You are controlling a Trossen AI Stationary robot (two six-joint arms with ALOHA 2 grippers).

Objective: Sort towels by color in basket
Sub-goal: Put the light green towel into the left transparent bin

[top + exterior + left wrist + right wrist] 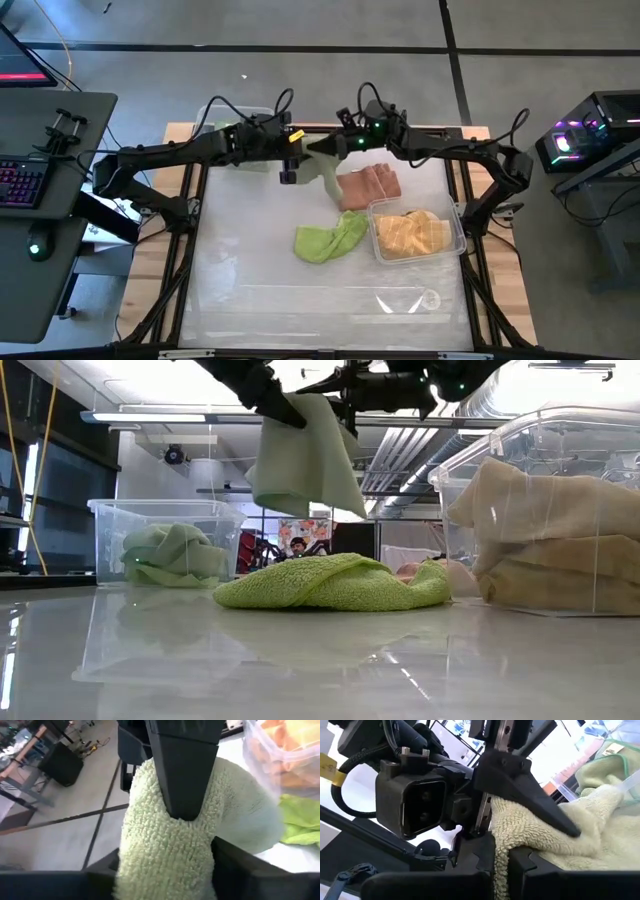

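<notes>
From above, the left gripper point(300, 152) and right gripper point(335, 148) meet over the table's far edge, the left still closing and the right clamped on a pale green towel point(326, 170) held in the air. At table level, it hangs above a lime green towel point(330, 582). Wrist views show dark fingers point(185, 775) pinching the terry cloth.

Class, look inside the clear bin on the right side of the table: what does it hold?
The clear bin holds folded mustard-yellow towels, stacked in layers in the low view. Whatever lies beneath them is covered.
</notes>
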